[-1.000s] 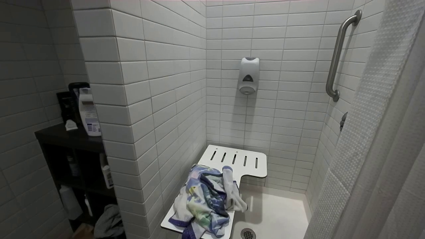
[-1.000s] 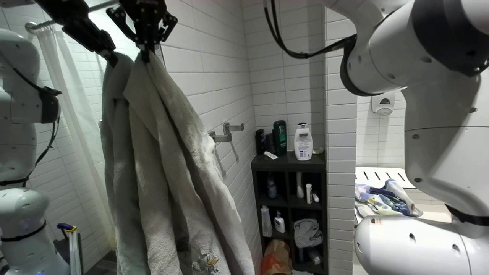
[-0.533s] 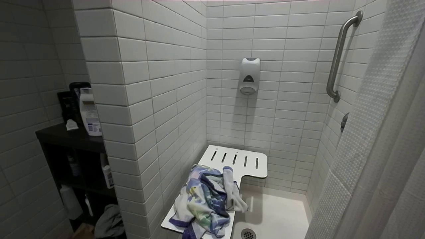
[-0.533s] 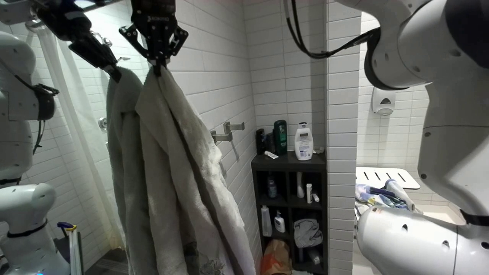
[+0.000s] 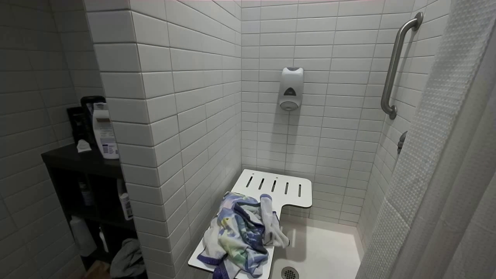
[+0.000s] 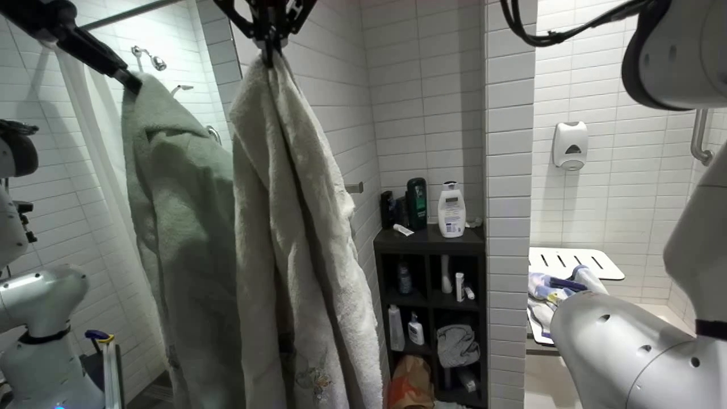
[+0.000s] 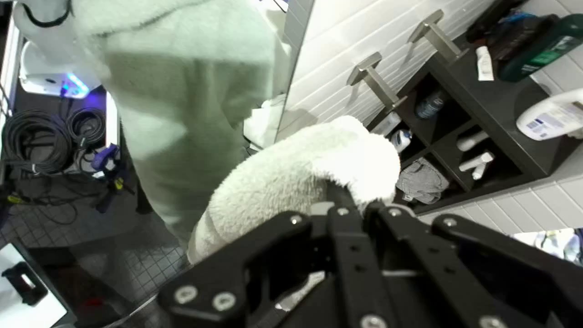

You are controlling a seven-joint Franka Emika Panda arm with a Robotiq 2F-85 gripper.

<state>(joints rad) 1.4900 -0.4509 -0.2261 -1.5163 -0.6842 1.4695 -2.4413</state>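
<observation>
A cream plush cloth (image 6: 306,244) hangs in long folds from my gripper (image 6: 271,55) in an exterior view. My fingers are shut on its top edge, and a small stitched pattern shows low on it. In the wrist view the gripper (image 7: 348,198) pinches the bunched cloth (image 7: 291,173), its fluffy top bulging ahead of the fingertips. Beyond it a metal wall hook (image 6: 354,187) is partly covered by the cloth. Two hooks, a nearer hook (image 7: 375,82) and a farther hook (image 7: 437,38), stick out from the tiled wall, apart from the gripper.
A mirror at the left reflects the arm and the cloth (image 6: 176,227). A dark shelf (image 6: 429,244) with bottles stands in the corner. Past the tiled partition (image 6: 508,170) is a shower bench (image 5: 277,186) bearing a patterned cloth (image 5: 240,236).
In an exterior view, my gripper and the hanging cloth have moved right, dipping first and then rising. The cloth now covers more of the hooks. The arm's links have shifted right too.
</observation>
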